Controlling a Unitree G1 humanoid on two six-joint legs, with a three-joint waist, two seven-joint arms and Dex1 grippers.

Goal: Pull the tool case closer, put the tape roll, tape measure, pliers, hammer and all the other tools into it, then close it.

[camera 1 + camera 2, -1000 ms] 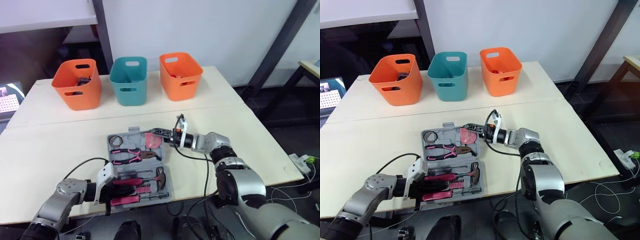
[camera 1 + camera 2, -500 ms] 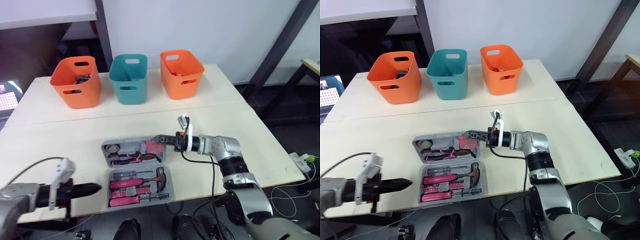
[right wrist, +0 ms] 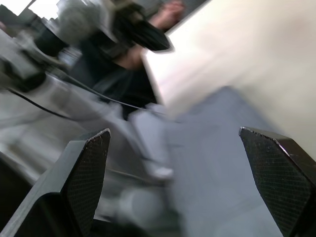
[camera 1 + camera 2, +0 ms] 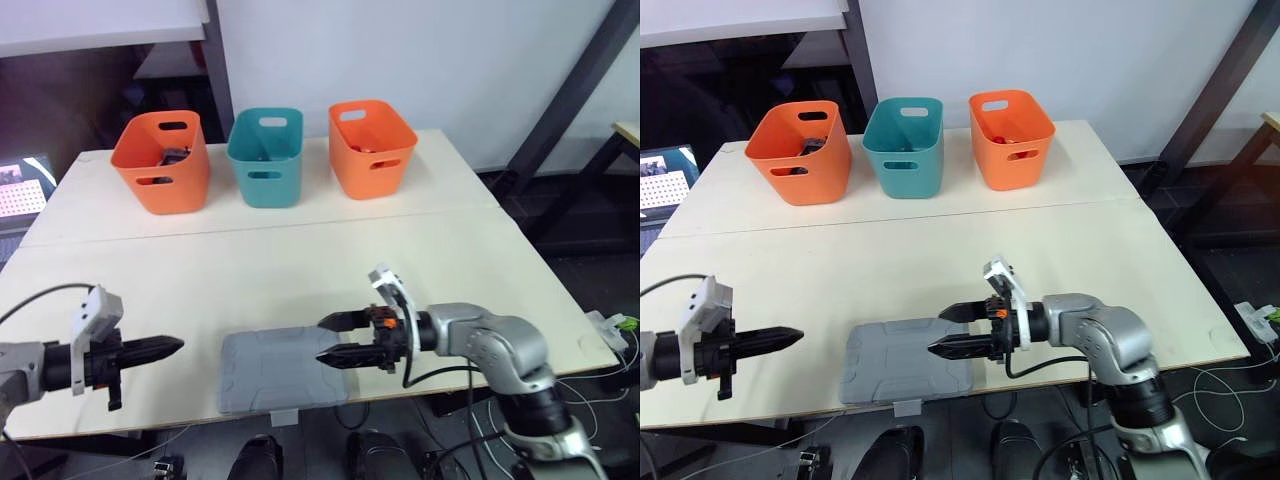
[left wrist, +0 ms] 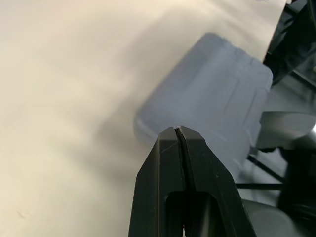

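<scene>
Found the tool case at the near edge of the table, just left of centre. Grey, lid down flat, ribbed top facing up. Noted a small latch tab projecting past the table edge on the near side.

Recorded the left gripper low over the table, left of the case and apart from it, pointing toward it. Fingers pressed together, nothing between them. Confirmed from the left wrist camera: fingertips meeting along a thin seam, with the case lying beyond them on the table.

Recorded the right gripper at the right-hand part of the case, reaching in from the right. Fingers spread wide apart, empty, the nearer one crossing over the lid by its right edge. That finger does not touch the lid but hangs well above it. Confirmed from the right wrist camera: fingers standing far apart with the grey lid blurred between them.

Noted a seam running across the table beyond the case. Found three bins in a row past it, near the far edge: left orange bin, teal bin, right orange bin. Observed dark items inside the left orange bin, too small to identify.
</scene>
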